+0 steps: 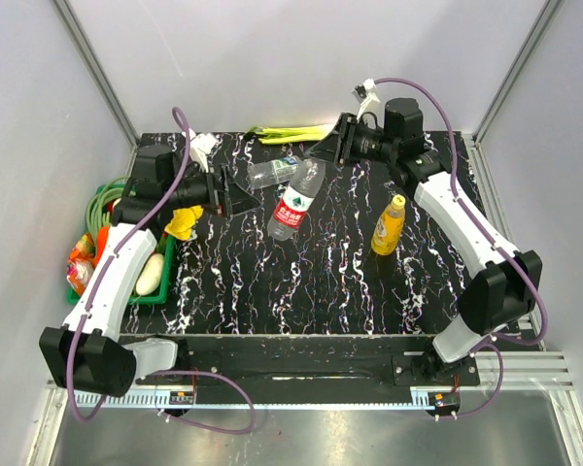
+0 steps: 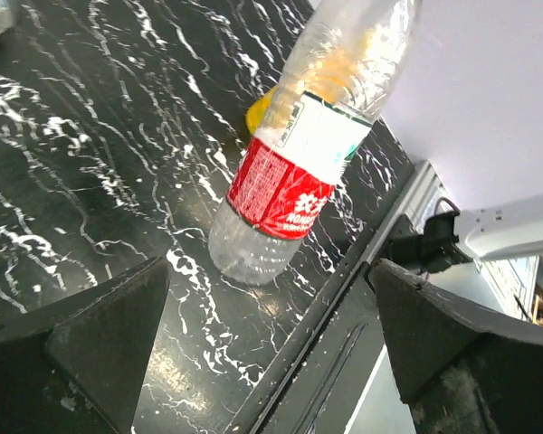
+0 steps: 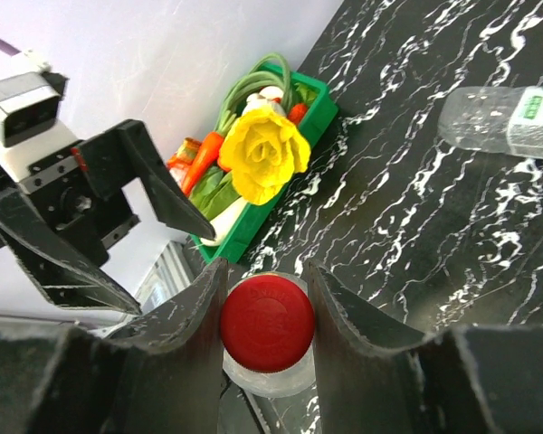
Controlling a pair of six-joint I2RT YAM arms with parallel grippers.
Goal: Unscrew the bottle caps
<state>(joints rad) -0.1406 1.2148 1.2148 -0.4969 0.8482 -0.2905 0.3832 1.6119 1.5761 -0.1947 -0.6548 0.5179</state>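
**A:** Start nearest the arm bases. What's there?

**B:** The small yellow-orange juice bottle (image 1: 388,228) stands upright on the black white-veined bench (image 1: 321,282), right of the middle. Its yellow-orange screw cap (image 1: 397,201) is on, and neither arm is near it.

**A:** And behind that?

**B:** The clear red-labelled water bottle (image 1: 291,206) is mid-bench and tilted. Its base hangs above the bench and its neck leans away toward the right arm. The left gripper (image 1: 238,194) is just beside it, jaws released wide. In the left wrist view the bottle's lower body lines up between the jaws, but they don't touch it.

**A:** Its cap?

**B:** The round red plastic cap (image 3: 265,324) sits on the neck. The right gripper (image 3: 264,276) has its jaws clenched on the cap, one on each side.

**A:** Farther back?

**B:** The clear blue-green-labelled water bottle (image 1: 272,173) lies on its side just beyond the red-labelled one. Its cap end is hidden, so I can't tell whether the cap is on.

**A:** So how far along is it?

**B:** Barely begun, I'd say. No loose cap shows anywhere. The red cap is gripped but not off, and the bottle body isn't held for a twist. The other two bottles are still to do.
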